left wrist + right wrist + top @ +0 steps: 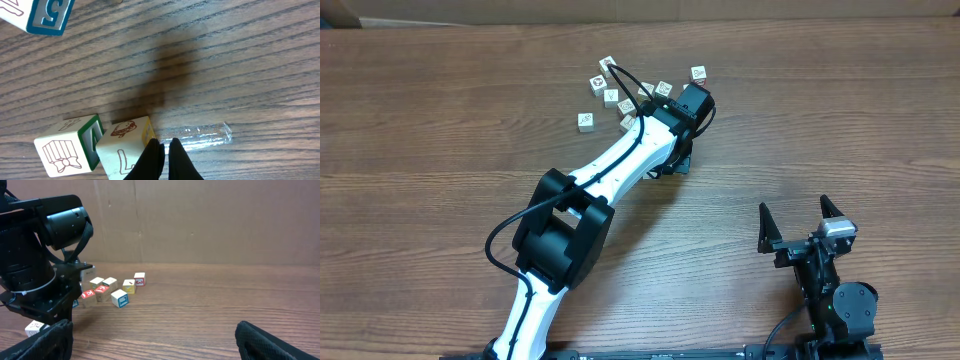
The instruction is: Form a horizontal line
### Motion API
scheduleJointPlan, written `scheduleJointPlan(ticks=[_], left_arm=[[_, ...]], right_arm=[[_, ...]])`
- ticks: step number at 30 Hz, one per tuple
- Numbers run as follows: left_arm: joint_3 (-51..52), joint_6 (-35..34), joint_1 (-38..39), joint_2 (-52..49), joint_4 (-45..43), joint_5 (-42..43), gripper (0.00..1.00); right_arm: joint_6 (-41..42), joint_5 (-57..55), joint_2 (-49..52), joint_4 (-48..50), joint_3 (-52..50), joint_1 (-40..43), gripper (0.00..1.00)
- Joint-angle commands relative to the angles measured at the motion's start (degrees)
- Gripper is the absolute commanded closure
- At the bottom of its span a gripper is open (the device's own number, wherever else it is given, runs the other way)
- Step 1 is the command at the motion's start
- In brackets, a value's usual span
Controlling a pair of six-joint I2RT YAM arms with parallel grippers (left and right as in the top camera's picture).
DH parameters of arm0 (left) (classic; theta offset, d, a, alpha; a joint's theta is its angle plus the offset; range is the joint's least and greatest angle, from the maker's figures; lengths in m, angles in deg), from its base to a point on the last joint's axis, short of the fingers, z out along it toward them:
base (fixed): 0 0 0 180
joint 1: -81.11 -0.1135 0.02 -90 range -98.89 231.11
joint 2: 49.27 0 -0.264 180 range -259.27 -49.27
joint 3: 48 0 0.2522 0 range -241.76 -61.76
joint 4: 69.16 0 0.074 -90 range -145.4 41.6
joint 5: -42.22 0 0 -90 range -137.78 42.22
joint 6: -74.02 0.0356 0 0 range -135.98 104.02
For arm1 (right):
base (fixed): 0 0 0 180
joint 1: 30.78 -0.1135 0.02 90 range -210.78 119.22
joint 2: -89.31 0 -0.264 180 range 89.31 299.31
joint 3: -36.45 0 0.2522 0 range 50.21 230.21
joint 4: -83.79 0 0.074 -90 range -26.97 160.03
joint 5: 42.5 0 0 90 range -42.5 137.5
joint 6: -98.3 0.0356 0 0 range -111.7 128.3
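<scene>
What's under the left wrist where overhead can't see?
The shut left end effector, beside a yellow-edged cream wooden cube that touches a green-edged cube. The arm hides any other cubes underneath.

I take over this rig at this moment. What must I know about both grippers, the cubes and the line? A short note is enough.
Left gripper: shut, holding nothing, tips low beside the L cube, seemingly touching its side.
Right gripper: open, empty, far from the cubes.
Things: the L cube touches the gift cube; other cubes lie scattered on the table.
Done: only that pair, at most. Left: no straight row yet; push more cubes into line.
</scene>
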Motion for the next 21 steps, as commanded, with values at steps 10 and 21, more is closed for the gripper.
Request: scheduleJointPlan(ticks=[10, 21], left_arm=[[0.5, 3.8, -0.4, -0.7, 0.8, -0.5, 0.96], [0.5, 3.8, -1.5, -0.7, 1.1, -0.5, 0.96]], right_arm=[[-0.3, -0.1, -0.3, 0.3, -0.6, -0.2, 0.00], [-0.3, -0.1, -0.3, 0.3, -0.6, -0.2, 0.00]])
